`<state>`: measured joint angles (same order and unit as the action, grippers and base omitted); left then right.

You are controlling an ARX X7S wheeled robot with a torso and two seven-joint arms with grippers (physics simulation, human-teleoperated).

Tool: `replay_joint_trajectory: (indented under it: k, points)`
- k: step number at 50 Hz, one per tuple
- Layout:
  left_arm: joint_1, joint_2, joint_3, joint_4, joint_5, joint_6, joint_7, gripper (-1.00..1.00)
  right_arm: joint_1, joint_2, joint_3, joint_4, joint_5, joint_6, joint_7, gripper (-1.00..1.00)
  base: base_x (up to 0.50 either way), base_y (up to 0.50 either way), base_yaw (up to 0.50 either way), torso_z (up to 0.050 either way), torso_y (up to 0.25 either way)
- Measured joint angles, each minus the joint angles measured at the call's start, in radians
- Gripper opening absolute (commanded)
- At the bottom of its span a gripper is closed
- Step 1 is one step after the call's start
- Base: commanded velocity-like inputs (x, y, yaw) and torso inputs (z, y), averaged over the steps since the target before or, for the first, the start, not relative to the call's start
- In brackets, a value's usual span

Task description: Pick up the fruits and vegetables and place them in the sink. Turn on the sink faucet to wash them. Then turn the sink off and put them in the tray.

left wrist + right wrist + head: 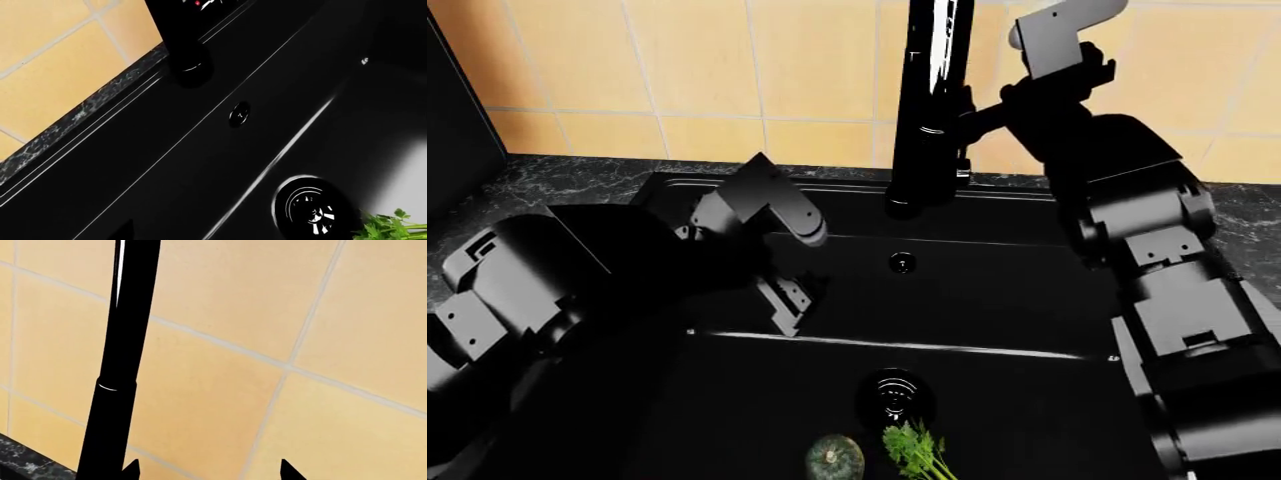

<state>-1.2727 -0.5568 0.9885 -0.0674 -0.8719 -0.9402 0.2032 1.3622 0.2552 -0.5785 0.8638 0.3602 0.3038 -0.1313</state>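
No brand, label or readable writing shows in any view; only a few small red and white marks appear on the dark body at the upper edge of the left wrist view, too small to read. From the head camera, the deep black sink [1001, 300] fills the middle of the view, set into a dark marbled tabletop [574, 180] below a yellow tiled wall [694, 70]. The tall glossy black faucet [932, 100] rises at 12 o'clock, its top cut off by the frame edge. On the sink floor at 6 o'clock lie the small dark-green squash [834, 457] and, just beside it toward 5 o'clock, the leafy celery bunch [916, 450], both partly cut off by the lower edge; the round drain [894, 397] sits just above them. The small overflow hole [900, 263] marks the back wall. The left claw [785, 300] hangs inside the sink at 9 o'clock with its fingers spread and nothing between them. The right claw [954, 125] reaches to the faucet at 1 o'clock; black merges with black there, but the right wrist view shows that it is spread, not pinching. The right wrist view shows only two dark fingertips [288, 471] at the edge, the faucet column to one side of them. No tray is visible.
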Motion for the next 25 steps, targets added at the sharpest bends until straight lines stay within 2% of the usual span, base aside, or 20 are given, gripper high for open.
replay_joint_trajectory:
  k: [7,25]
  points:
    - [-0.002,-0.001,0.008,0.003,0.007,-0.001,0.000,1.00,0.027,-0.030,-0.005,0.089,-0.013,-0.046,-0.010,1.00,0.00,0.00,0.00,0.000,-0.175]
    - [-0.007,-0.006,0.015,0.018,0.008,-0.009,-0.004,1.00,0.084,-0.075,-0.010,0.263,-0.034,-0.128,-0.022,1.00,0.00,0.00,0.00,0.000,-0.001]
